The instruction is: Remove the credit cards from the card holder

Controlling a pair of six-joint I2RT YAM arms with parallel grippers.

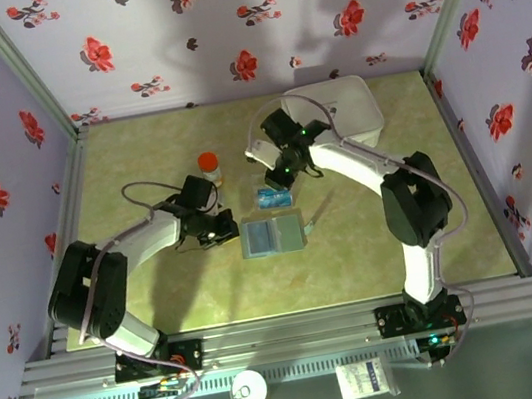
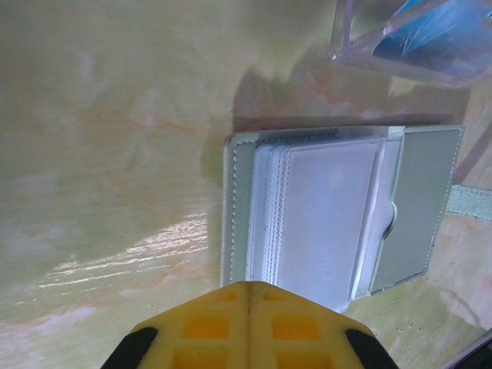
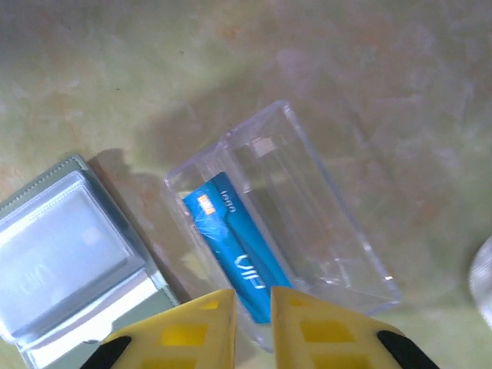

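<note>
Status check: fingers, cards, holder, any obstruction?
Left fingers shut beside the open grey-blue card holder. Right fingers slightly parted over a blue credit card lying in the clear plastic box. Small red-capped bottle stands well aside.

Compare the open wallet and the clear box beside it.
The wallet is grey-green, the clear box see-through. The wallet lies spread flat, the box has raised walls. The box holds a blue card; the wallet shows frosted sleeves. Both lie on the table.

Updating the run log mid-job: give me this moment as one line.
left gripper: shut, beside card holder | right gripper: slightly apart over blue card in clear box, grip unclear
</note>
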